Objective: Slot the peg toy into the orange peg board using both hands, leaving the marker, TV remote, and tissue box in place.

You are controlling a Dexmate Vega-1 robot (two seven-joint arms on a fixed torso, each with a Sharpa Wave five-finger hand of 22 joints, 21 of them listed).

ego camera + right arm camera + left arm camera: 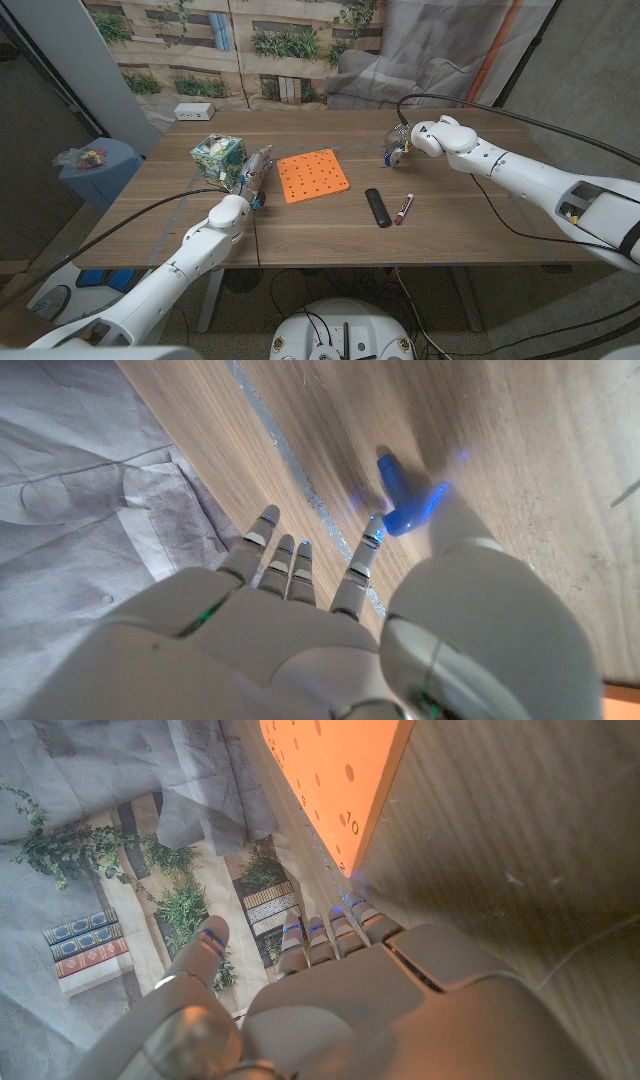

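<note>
Blue peg toy (403, 500), short and rounded, is at the right hand's part-open fingers, not yet gripped, upper right of the orange peg board (312, 175); left hand (252, 180), fingers spread, holds nothing.

The wooden table (300, 235) carries an orange peg board (312, 175), tissue box (217, 157), TV remote (377, 207) and marker (403, 209).

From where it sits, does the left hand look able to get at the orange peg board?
Probably yes. The left hand stands just beside the orange peg board, near its left edge, with bare table between them. The tissue box sits on the hand's other side, out of the way.
</note>
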